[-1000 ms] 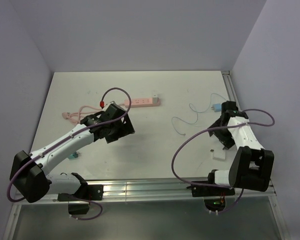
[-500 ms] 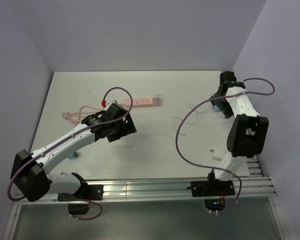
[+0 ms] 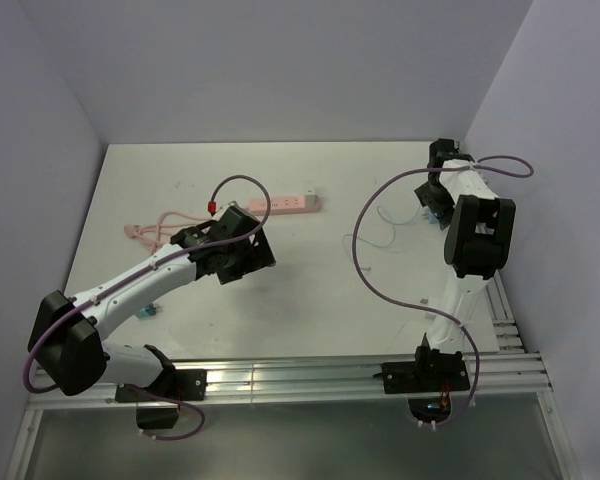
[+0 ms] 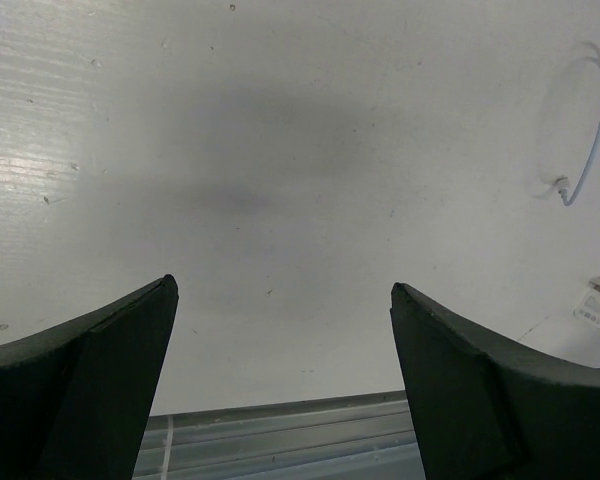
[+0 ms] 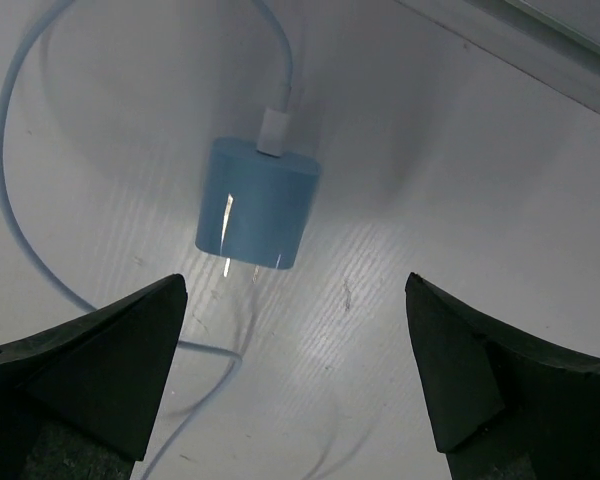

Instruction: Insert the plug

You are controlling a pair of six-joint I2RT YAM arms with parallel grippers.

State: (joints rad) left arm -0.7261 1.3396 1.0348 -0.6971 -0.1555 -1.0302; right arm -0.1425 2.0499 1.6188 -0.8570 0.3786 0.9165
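R hand [image 5: 295,290] has swung over the plug [image 5: 258,215], fingers [image 5: 90,370] wide, plug btwn them. Risk: off-centre closing skids it on the counter [image 5: 460,200] or nips cable [image 5: 286,70].

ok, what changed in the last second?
The right arm swung out from the near edge toward the far right. The right gripper now hangs open over the blue plug, which lies on the table and has not been gripped. The left gripper barely shifted and is open and empty. The pink power strip stayed put.
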